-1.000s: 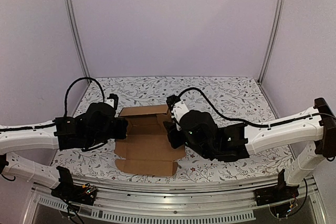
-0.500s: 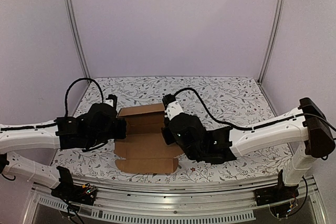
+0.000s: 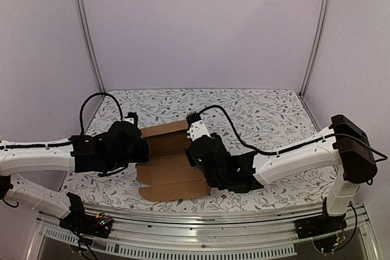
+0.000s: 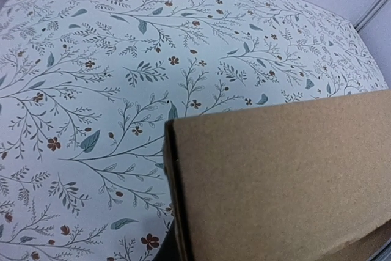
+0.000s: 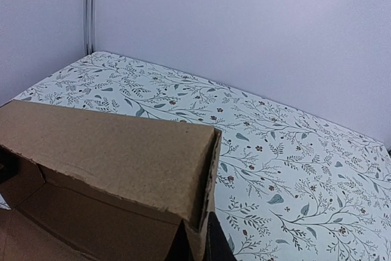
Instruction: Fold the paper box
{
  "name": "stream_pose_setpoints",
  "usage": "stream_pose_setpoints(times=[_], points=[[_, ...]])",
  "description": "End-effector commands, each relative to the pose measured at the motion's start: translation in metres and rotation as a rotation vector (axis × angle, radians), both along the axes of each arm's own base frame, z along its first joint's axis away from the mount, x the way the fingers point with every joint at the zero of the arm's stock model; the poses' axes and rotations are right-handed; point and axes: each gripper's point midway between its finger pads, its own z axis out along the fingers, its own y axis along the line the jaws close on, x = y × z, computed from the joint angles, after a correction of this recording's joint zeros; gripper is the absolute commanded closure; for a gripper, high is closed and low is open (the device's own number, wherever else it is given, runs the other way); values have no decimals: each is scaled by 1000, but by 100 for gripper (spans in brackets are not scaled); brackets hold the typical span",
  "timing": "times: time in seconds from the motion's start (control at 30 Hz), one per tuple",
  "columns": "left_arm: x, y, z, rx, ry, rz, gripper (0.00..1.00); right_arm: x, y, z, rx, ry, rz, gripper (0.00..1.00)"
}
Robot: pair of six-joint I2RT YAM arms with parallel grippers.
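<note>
The paper box (image 3: 173,172) lies at the middle of the flowered table (image 3: 262,114), nearer the near edge, between the 2 arms. The left gripper (image 3: 141,147) is slightly open and opening at the box's left side, and its wrist view shows a raised cardboard panel at the lower right, so it looks to be letting go of that wall (the fingers are mostly hidden behind it). The right gripper (image 3: 194,144) is clamped on the right end of the far wall, its dark fingers straddling the cardboard edge in its own view.

By my reading the job is roughly half done: the far wall stands upright and the far corners are taking shape into a tray. The near panel and its front flap lie flat on the table, and they remain to be lifted, folded over and tucked
</note>
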Motion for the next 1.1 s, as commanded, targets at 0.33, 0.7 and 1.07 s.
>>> stream_pose_setpoints(times=[0.33, 0.7, 1.07], points=[[1, -32, 19, -91, 11, -88, 58, -6, 27, 17, 24, -47, 58, 100], [-19, -11, 17, -24, 55, -138, 36, 34, -5, -16, -50, 30, 73, 100], [-33, 0, 52, 0, -2, -248, 17, 48, -12, -48, -9, 193, 336, 100]])
